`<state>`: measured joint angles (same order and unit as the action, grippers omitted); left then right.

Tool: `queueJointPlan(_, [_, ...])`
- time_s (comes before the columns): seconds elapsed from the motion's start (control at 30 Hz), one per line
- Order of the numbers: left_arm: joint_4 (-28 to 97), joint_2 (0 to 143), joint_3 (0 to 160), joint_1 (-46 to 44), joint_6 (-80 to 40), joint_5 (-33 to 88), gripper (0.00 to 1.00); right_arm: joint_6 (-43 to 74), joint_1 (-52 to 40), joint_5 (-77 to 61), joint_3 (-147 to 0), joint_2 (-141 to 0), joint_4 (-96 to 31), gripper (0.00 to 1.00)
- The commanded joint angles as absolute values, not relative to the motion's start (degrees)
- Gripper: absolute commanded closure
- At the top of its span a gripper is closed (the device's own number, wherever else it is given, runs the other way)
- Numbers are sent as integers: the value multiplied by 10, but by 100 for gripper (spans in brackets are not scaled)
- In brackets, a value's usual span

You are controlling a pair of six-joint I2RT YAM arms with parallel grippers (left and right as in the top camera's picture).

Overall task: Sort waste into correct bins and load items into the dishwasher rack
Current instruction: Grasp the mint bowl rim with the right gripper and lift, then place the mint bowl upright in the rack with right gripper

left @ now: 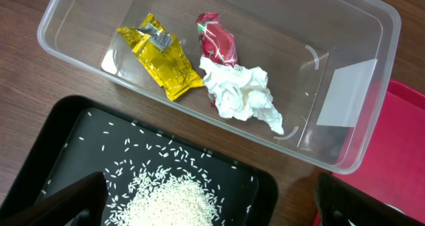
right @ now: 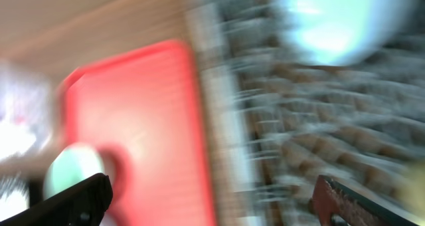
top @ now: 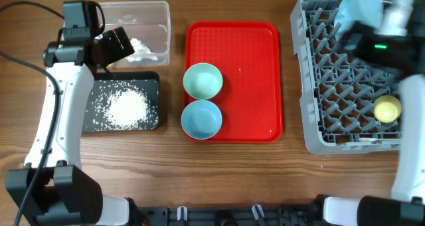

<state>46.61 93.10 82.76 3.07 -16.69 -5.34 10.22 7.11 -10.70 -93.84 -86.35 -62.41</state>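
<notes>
While the right gripper (right: 211, 199) hangs jaws apart, steady it. Pinch the mint bowl (top: 202, 80) on the red tray (top: 255, 46) by its rim.

We see a brown wooden counter (top: 232, 176) with four big things sitting on it. On the left, a clear tub (top: 166, 33) sits at the back, and a black tray (top: 149, 83) lies right beside it, nearer the front. A flat red tray (top: 252, 46) lies in the middle, and a big grey rack (top: 319, 86) sits on the right, a little apart from it.
</notes>
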Motion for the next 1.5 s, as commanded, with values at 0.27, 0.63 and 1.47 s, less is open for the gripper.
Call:
queueJointPlan(0.27, [465, 918, 828, 34, -172, -60, 0, 90, -284, -117, -941, -1130, -621, 17])
queueJointPlan(0.63, [465, 918, 828, 34, -172, -60, 0, 129, -286, -69, -940, -1211, -451, 59])
queueJointPlan(1.47, [465, 918, 828, 34, -172, -60, 0, -133, -93, 542, -956, -936, -467, 96])
